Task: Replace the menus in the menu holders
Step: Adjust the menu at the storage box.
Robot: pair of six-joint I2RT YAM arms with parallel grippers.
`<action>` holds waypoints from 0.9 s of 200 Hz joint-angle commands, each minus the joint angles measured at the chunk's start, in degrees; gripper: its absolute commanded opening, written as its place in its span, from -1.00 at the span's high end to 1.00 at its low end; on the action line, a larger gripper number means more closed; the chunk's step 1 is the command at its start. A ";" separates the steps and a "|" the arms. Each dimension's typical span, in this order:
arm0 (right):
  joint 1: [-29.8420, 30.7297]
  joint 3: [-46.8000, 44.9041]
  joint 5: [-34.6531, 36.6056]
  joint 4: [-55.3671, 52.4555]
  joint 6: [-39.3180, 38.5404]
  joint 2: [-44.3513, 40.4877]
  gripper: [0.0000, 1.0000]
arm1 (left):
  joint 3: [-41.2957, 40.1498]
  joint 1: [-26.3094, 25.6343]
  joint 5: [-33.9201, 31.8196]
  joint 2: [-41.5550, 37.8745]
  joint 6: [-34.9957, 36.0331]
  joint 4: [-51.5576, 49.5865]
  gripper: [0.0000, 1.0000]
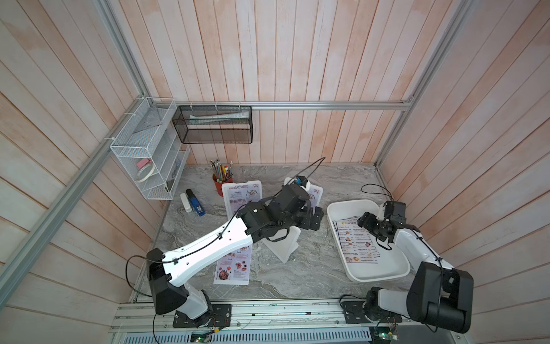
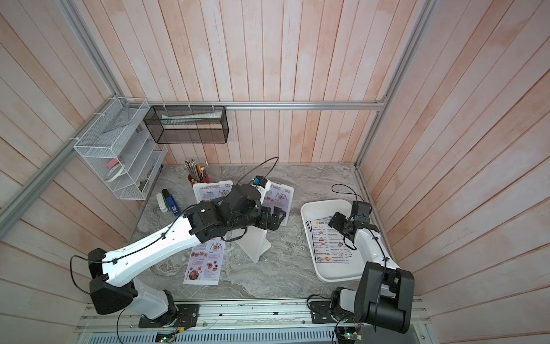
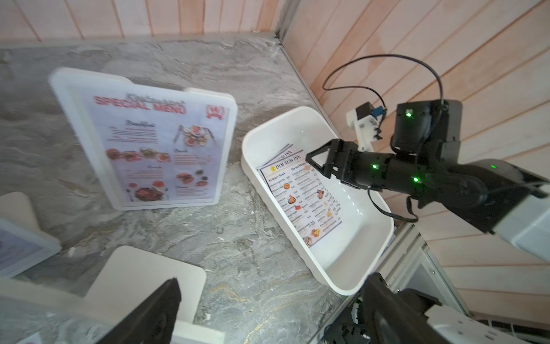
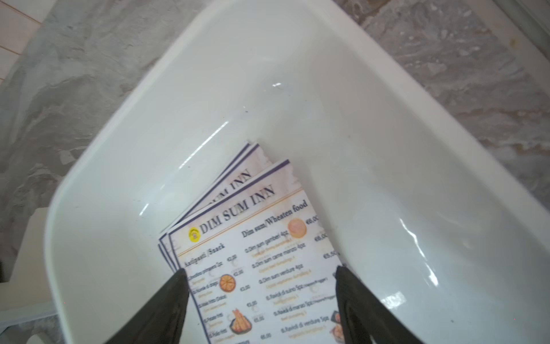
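**Marble tabletop** [image 1: 312, 277]: carries everything listed below.

**White tray** [image 1: 382, 277]: lies directly beneath the right gripper [image 4: 260, 271], which reaches down into it.

**Menu holders:** the first upright holder [image 3: 143, 140] stands just beyond the left gripper [image 3: 275, 278] and shows a red-headed Special Menu. The second upright holder [image 1: 242, 193], filled alike, stands off to that gripper's outer side. The third holder [image 1: 282, 245] lies under the left gripper with its white back and foot uppermost. Whether it contains a sheet cannot be seen.

**Loose Special Menu sheet** [image 1: 233, 268]: lies flat on the table under the left forearm, behind the gripper.

**Dim Sum Inn menus** [image 4: 262, 253]: a fanned stack on the tray floor, between and ahead of the right fingertips.

**Right gripper:** jaws spread wide on either side of the top sheet, holding nothing. Contact with the paper cannot be judged.

**Left gripper:** jaws fully apart and empty, poised over the lying holder.

**Step in hand (judged):** fetching a replacement menu for a holder that is probably empty. The next move calls for separating a single thin sheet from the flat stack, pinching it at an edge, and carrying it to the lying holder.
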 commanded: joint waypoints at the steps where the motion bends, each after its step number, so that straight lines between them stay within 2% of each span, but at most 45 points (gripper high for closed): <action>1: -1.46 -0.61 3.38 5.03 0.00 2.50 -0.58 | 1.53 -0.53 2.82 1.92 -0.25 4.40 -0.94; 35: -3.51 0.04 -1.11 5.15 -2.03 8.49 -0.55 | 0.40 -0.59 -0.01 3.41 -0.33 3.09 -0.94; 73: -2.93 -2.80 -10.15 8.23 -0.60 10.72 -0.34 | -3.07 0.73 -2.33 1.47 -1.24 2.62 -0.95; 113: -1.24 -3.88 -12.40 7.50 -0.49 9.51 -0.10 | -10.15 4.51 -2.76 -4.84 -2.88 3.84 -0.95; 118: -1.02 -3.97 -12.42 7.37 -0.51 9.34 -0.08 | -10.68 6.63 -2.85 -5.49 -2.88 3.77 -0.94; 152: -0.64 -3.48 -12.85 5.44 -0.93 8.13 0.11 | -12.60 9.01 -4.23 -9.10 -2.72 2.56 -0.95; 180: -0.23 -3.81 -13.31 3.30 -1.79 6.85 0.11 | -13.61 10.46 -4.83 -11.38 -2.53 2.03 -0.95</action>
